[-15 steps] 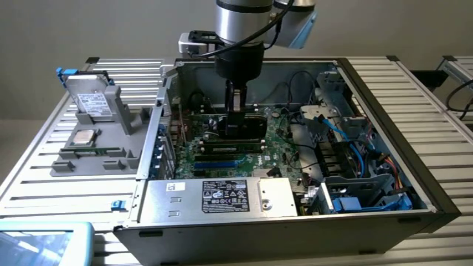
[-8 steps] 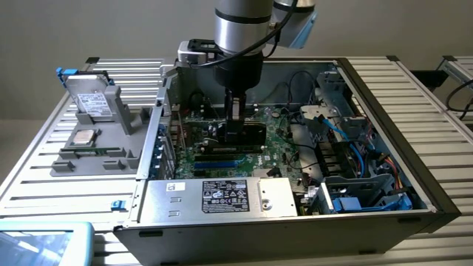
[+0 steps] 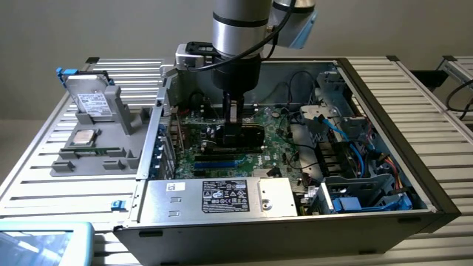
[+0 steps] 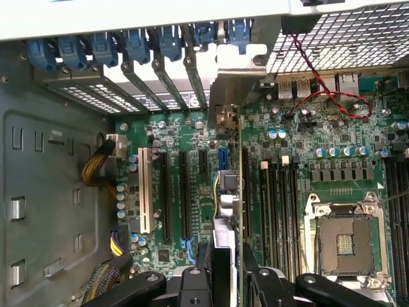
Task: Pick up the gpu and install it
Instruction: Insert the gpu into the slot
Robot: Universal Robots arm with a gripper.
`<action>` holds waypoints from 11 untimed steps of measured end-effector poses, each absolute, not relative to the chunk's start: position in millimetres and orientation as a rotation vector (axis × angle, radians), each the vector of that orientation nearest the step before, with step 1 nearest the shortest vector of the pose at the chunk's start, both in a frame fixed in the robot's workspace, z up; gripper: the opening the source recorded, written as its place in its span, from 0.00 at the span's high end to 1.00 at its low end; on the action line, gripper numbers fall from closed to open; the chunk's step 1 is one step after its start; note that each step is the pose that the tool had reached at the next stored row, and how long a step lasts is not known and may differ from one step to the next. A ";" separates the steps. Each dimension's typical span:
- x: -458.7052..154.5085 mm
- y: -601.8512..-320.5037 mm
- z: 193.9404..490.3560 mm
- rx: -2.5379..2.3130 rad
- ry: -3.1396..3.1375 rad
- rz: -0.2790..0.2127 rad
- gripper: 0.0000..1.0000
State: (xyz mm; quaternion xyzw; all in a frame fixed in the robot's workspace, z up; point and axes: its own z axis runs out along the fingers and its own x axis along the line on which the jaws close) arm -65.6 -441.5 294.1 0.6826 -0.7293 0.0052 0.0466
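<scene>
Hand (image 4: 227, 265) holds gpu (image 4: 228, 192) edge-up, seemingly lengthwise along the slots (image 4: 185, 192)

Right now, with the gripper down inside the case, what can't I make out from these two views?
- Exterior view: whether the gpu meets the motherboard; the gripper and the card itself hide its lower edge.
- Wrist view: the gpu's flat faces, since it is seen edge-on.
- Exterior view: print on the power supply label, too small.
</scene>
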 end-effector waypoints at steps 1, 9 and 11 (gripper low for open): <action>-65.6 -441.5 294.0 2.083 -2.226 0.016 0.71; -66.1 -441.5 293.7 2.083 -2.226 0.016 0.71; -68.1 -441.4 293.7 2.083 -2.226 0.016 0.71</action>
